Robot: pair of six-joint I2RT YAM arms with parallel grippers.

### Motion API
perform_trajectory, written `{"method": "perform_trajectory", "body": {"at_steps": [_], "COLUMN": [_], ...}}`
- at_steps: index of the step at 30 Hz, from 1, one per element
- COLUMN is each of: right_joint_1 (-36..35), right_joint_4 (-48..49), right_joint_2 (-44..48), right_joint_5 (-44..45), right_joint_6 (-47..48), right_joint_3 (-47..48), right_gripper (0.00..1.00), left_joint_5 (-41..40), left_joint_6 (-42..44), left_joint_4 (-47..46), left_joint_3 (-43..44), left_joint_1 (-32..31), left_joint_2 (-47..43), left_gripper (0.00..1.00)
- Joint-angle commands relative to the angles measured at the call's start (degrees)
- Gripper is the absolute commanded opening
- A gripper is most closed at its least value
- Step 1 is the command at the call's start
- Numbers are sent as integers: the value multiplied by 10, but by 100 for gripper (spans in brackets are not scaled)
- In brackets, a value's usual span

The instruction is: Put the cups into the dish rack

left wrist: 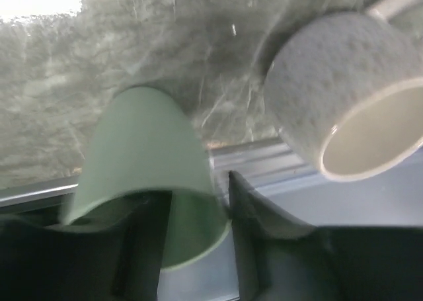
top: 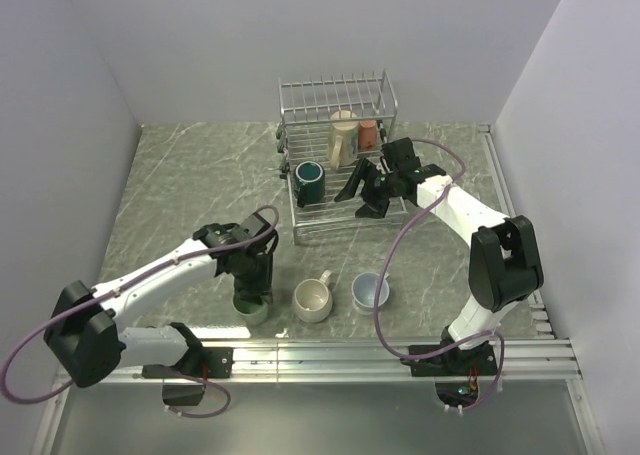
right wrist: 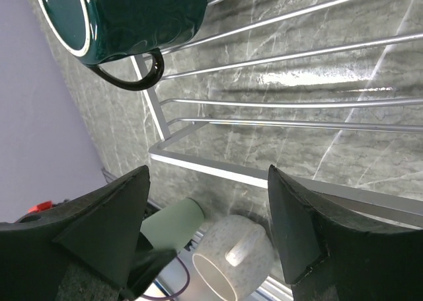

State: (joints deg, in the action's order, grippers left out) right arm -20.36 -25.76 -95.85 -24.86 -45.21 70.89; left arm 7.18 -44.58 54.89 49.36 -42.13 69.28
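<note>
Inside the dish rack (top: 385,95) sit three cups: dark teal mug (top: 308,180), tall cream mug (top: 342,138), reddish-brown mug (top: 368,133). Task judged about half done. Three are left on the counter (top: 180,175) near its front edge: light green mug (left wrist: 142,155), beige mug (top: 312,300), pale blue mug (top: 371,292). Left jaws, narrowed, straddle the green mug's rim; whether they grip it, cannot tell. Right jaws wide, empty, over the rack's base.
</note>
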Motion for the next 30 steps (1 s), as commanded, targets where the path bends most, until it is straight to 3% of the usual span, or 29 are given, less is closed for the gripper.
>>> {"method": "perform_trajectory", "body": {"at_steps": [1, 4, 10, 12, 14, 15, 17, 18, 20, 23, 25, 30], "right_joint_1": [2, 2, 5, 10, 17, 17, 13, 11, 5, -9, -31, -60], "right_joint_4": [-21, -27, -28, 17, 81, 137, 186, 240, 336, 398, 438, 569], "right_joint_2": [20, 16, 28, 48, 63, 73, 80, 87, 94, 80, 57, 20], "right_joint_5": [12, 14, -10, -43, -131, -148, -188, -196, -223, -250, -267, -271], "right_joint_6": [16, 19, 24, -1, -42, -84, -128, -175, -222, -287, -316, -424], "right_joint_3": [6, 15, 47, 37, 7, 0, -10, -14, -19, -1, 14, 23], "right_gripper": [79, 79, 81, 86, 98, 99, 100, 100, 100, 100, 100, 100], "left_joint_5": [-62, -71, -140, -129, -50, -13, 78, 174, 253, 332, 415, 438], "left_joint_6": [-18, -17, 12, 42, 69, 73, 64, 53, 20, 9, -28, -103], "left_joint_4": [-22, -19, 70, 77, 54, 4, -62, -138, -224, -291, -402, -498], "left_joint_3": [11, 26, 159, 227, 270, 275, 271, 260, 219, 210, 184, 170], "left_joint_1": [-24, -39, -34, 8, 57, 113, 164, 196, 213, 233, 260, 265], "left_joint_2": [29, 49, 35, 24, -5, -19, -58, -70, -98, -101, -103, -80], "left_gripper": [28, 0, 0, 0, 0, 0, 0, 0, 0, 0, 0, 0]}}
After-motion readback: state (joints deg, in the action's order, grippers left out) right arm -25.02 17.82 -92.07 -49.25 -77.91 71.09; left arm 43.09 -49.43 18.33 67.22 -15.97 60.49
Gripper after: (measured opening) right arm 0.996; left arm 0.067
